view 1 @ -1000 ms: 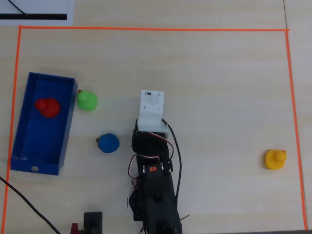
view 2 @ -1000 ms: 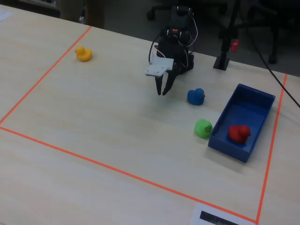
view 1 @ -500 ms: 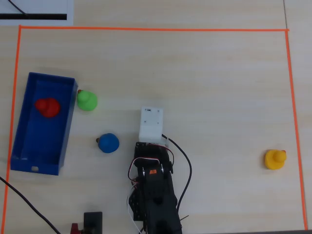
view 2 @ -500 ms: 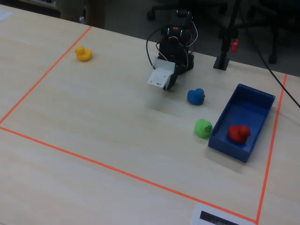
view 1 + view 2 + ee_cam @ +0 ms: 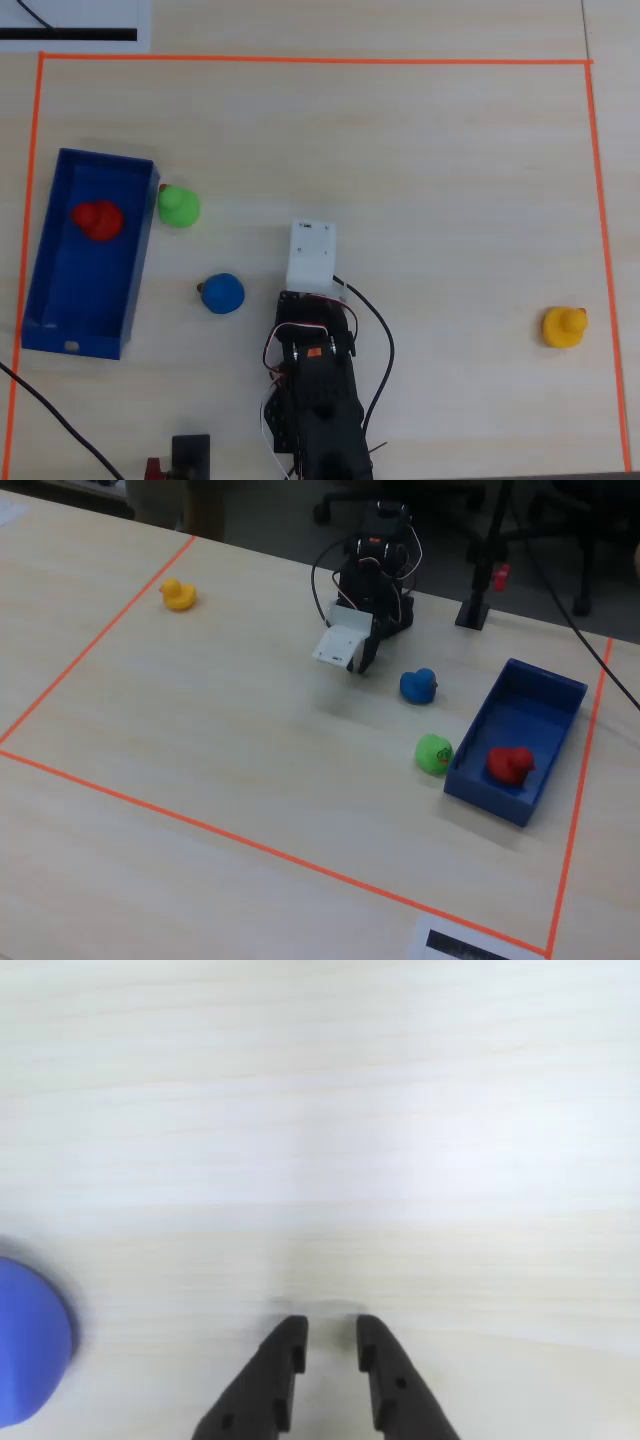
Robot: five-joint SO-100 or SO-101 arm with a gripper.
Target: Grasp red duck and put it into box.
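The red duck [image 5: 98, 220] already lay inside the box [image 5: 134, 260], toward its far end in the overhead view, upright on the blue floor and clear of the walls. By the look of things, the putting-in was done.

The duck looked small, glossy and rounded, so it was probably light and somewhat squashy, with a slick skin that could slip out of a hard pinch. The wider body below the head bump seemed the best place to take hold, with the fingers on its two sides rather than on the head.

The claw [image 5: 330, 1345] was empty, its two dark fingers nearly together with only a narrow gap between them, hanging over bare tabletop [image 5: 350, 1110]. It was well apart from the box.

The wrist view best showed that narrow gap; in the overhead view the white camera housing hid the fingers. That wrist view showed neither the red duck nor the box, only a blurred edge of the blue duck [image 5: 30, 1340] at its left.

The overhead view gave the layout: a green duck [image 5: 179, 206] just outside the box's right wall, the blue duck nearer the arm, a yellow duck [image 5: 564, 326] far off to the right, all within the orange tape border [image 5: 300, 60]. The fixed view [image 5: 509, 764] showed the red duck's height against the low walls.
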